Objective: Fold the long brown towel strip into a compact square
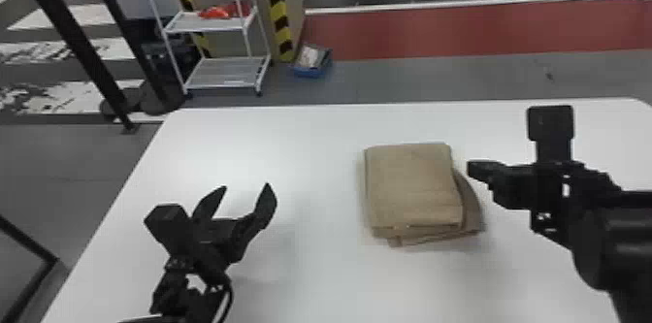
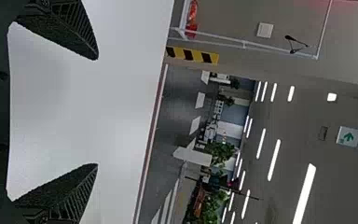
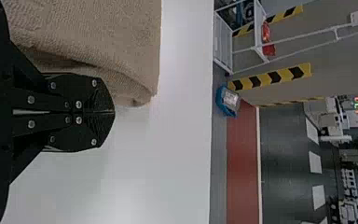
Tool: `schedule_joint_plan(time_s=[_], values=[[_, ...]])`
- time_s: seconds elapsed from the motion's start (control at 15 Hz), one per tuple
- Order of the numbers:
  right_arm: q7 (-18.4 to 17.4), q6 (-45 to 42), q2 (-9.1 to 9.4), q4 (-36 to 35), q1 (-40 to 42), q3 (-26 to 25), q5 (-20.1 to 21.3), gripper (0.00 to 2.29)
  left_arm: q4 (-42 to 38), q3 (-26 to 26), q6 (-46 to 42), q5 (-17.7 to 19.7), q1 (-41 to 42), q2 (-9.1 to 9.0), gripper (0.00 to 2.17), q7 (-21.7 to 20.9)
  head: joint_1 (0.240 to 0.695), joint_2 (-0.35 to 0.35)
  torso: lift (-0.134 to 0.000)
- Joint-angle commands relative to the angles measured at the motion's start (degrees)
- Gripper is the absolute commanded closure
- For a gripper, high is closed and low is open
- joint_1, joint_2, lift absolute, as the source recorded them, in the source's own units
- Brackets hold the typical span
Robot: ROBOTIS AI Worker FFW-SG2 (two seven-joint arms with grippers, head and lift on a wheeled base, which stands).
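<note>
White counter underneath, and on it, right of the head view's middle, the brown towel, folded into a thick, nearly square stack. Lies flat, with a lower layer fanning out past the right side in a curved edge and layers showing unevenly along the side nearest the robot. Just beside it, on the right, the right gripper, fingers pressed together with nothing between them, tips toward the stack. Perhaps hovers a little above the counter; hard to judge whether touching the cloth. Well apart from the towel, over the counter's left part, the left gripper, fingers spread wide and empty, pointing away from the robot. Beyond the far edge, a white rack with something orange-red on its upper shelf, yellow-and-black striping, a blue crate on the floor and a broad red band.
</note>
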Motion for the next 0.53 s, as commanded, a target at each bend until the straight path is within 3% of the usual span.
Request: schedule_joint_plan(time_s=[0.0, 0.07, 0.27, 0.4, 0.47], values=[[0.04, 0.24, 0.05, -11.40, 8.20, -4.64, -0.21, 1.50, -1.02, -0.47, 0.17, -0.09, 0.25, 0.00, 0.05, -0.08, 0.695, 0.125, -0.126], [0.04, -1.52, 0.05, -16.58, 12.24, -6.75, -1.00, 1.37, -1.55, -1.09, 0.52, -0.18, 0.33, -0.09, 0.05, -0.08, 0.695, 0.107, -0.126], [4.61, -10.13, 0.05, -21.68, 18.83, -10.70, -7.86, 1.43, -2.43, -2.32, 0.87, -0.79, 0.33, -0.35, 0.06, 0.19, 0.695, 0.051, -0.126], [6.01, -11.19, 0.05, -21.15, 17.78, -9.74, -8.47, 1.84, -2.43, -2.67, 1.05, -0.97, 0.42, -0.35, 0.06, 0.36, 0.695, 0.039, -0.126], [6.01, -11.19, 0.05, -18.96, 15.93, -8.24, -8.03, 1.94, -2.43, -2.67, 0.87, -0.97, 0.69, -0.35, 0.06, 0.36, 0.695, 0.041, -0.126]])
